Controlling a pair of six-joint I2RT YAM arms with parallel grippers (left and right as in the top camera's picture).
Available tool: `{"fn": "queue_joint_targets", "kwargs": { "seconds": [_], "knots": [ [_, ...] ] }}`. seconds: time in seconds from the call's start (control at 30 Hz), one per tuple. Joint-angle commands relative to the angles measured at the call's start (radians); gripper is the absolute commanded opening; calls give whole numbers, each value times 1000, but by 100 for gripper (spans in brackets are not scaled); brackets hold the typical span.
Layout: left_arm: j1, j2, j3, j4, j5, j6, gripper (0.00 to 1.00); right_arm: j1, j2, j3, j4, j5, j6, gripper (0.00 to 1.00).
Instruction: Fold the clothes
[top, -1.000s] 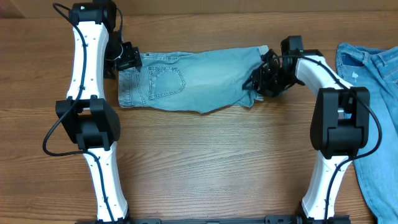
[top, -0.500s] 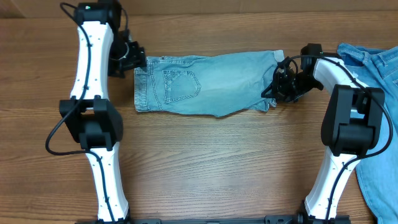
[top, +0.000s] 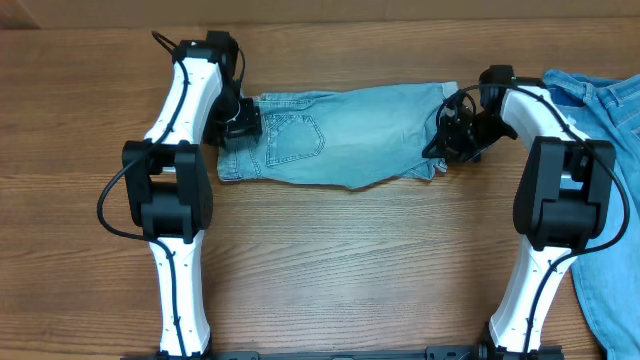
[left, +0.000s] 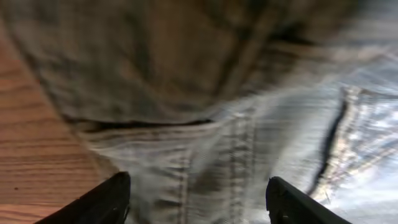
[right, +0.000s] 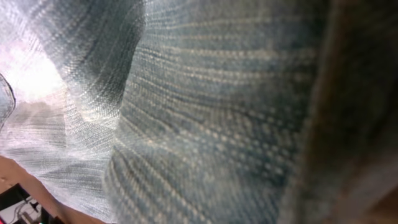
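The pale blue denim shorts (top: 350, 135) lie flat across the far middle of the table, waistband to the left, a stitched back pocket facing up, frayed hems to the right. My left gripper (top: 243, 125) hovers over the waistband end. In the left wrist view its fingers (left: 199, 202) are wide apart above the denim (left: 249, 149), holding nothing. My right gripper (top: 452, 138) is at the bunched leg hem. Denim (right: 217, 124) fills the right wrist view and hides its fingers; it appears shut on the hem.
Another blue denim garment (top: 600, 130) lies at the far right and runs down the table's right edge. Bare wooden tabletop (top: 350, 260) stretches in front of the shorts between the two arm bases.
The shorts slid to the right with the right gripper. The left gripper then moved right and nearer, over the waistband. The right gripper has stayed at the hem.
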Motion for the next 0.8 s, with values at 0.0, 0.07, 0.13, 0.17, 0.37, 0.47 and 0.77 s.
{"fn": "queue_joint_targets", "kwargs": {
  "seconds": [0.0,0.07,0.13,0.17,0.37,0.47,0.77],
  "knots": [
    [9,-2,-10,22,-100,-13,73,-6,-68,39,-21,133,-8,4],
    [10,-2,14,40,-100,-13,74,-5,-86,39,-29,154,-8,4],
    [5,-3,97,27,-81,-13,74,-2,-87,39,-31,156,-8,4],
    [2,-3,146,14,-47,-13,74,4,-87,39,-31,159,-8,4],
    [-67,-2,305,0,214,-73,57,84,-87,39,-37,283,-8,4],
    [-133,2,291,24,215,-152,39,122,-87,39,-37,319,-8,4],
    [-364,121,270,196,208,-290,4,133,-87,39,-66,385,-8,4]
  ]
}}
